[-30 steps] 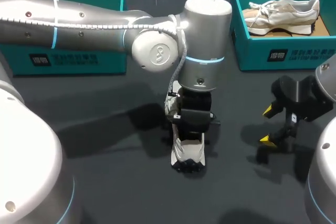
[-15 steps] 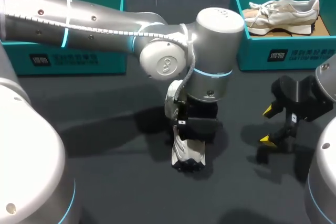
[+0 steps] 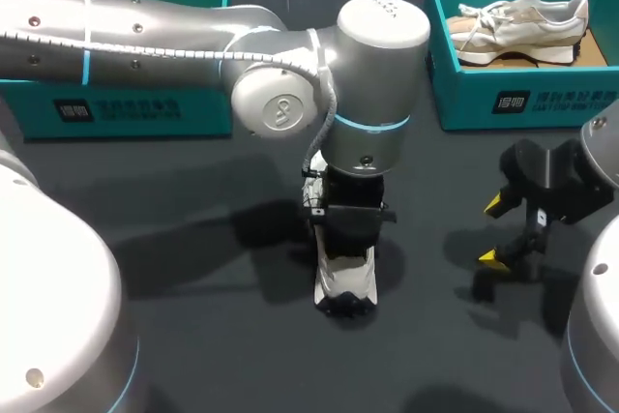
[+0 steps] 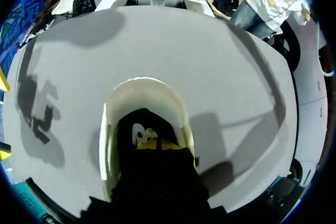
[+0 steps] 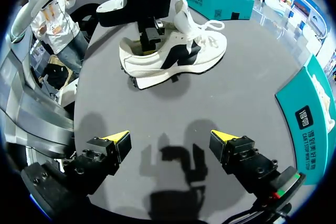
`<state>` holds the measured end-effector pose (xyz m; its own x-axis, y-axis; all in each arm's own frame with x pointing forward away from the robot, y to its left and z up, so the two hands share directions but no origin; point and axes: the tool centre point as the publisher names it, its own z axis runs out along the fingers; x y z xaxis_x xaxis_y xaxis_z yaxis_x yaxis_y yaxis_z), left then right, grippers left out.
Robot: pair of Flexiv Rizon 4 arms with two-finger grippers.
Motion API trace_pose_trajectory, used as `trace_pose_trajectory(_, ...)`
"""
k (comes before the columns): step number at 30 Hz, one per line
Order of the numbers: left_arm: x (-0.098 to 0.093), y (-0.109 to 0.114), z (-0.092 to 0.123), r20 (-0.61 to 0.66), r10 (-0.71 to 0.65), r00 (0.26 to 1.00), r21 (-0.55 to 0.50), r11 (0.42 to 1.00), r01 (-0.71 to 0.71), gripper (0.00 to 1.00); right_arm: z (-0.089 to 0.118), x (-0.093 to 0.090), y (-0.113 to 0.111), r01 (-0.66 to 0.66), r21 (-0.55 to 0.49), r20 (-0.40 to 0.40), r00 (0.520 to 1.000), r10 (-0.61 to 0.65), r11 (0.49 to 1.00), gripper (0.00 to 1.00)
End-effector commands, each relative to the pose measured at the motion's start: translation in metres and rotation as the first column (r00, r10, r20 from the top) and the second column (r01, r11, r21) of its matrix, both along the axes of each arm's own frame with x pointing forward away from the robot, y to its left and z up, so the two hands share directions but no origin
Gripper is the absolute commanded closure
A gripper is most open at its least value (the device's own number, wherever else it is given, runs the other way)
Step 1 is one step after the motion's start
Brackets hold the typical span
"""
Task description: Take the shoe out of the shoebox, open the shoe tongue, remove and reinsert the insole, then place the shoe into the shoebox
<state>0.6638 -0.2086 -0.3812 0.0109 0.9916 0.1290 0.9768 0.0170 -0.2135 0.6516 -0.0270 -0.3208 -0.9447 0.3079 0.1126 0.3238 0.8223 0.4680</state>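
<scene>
— While the shoe (image 3: 343, 282) stands out on the counter (image 3: 222, 336), how far along are we?
— Unboxed; my left hand (image 4: 157, 144) is down in its opening, grip hidden, can't tell. Right hand (image 5: 169, 136) hangs wide open, empty. Insole and reboxing remain, I reckon.

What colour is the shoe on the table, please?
The shoe is white with black markings; see right wrist view.

— where's the sneaker (image 3: 343, 287)?
— middle of the table (image 3: 222, 336), heel toward the front edge, left gripper (image 4: 156, 144) down in its opening.
— the boxes?
— left shoebox (image 3: 126, 108) at the back left corner, right shoebox (image 3: 503, 94) at the back right, second sneaker (image 3: 527, 21) inside. right gripper (image 3: 495, 231) near the right edge, before that box.
</scene>
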Motion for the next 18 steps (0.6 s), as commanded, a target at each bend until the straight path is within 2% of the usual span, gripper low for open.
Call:
trace_pose_trajectory(1, 0.002, -0.012, -0.007, -0.008, -0.041, 0.999, 0.108, 0.993, 0.042, 1.00, 0.000, -0.003, 0.000, 0.002, -0.002, 0.003, 1.000, -0.002, 1.000, 0.00)
trace_pose_trajectory(6, 0.002, -0.015, -0.034, 0.000, -0.014, 1.000, 0.156, 0.988, 0.014, 1.00, 0.000, -0.003, 0.000, 0.002, -0.002, 0.003, 1.000, -0.002, 1.000, 0.00)
trace_pose_trajectory(11, 0.003, -0.018, -0.046, 0.010, 0.046, 0.999, 0.114, 0.992, -0.047, 1.00, 0.000, -0.003, 0.000, 0.002, -0.002, 0.003, 1.000, -0.002, 1.000, 0.00)
trace_pose_trajectory(18, 0.006, -0.017, -0.007, 0.057, 0.078, 0.995, -0.004, 0.997, -0.078, 1.00, 0.000, -0.003, 0.000, 0.002, -0.002, 0.003, 1.000, -0.002, 1.000, 0.00)
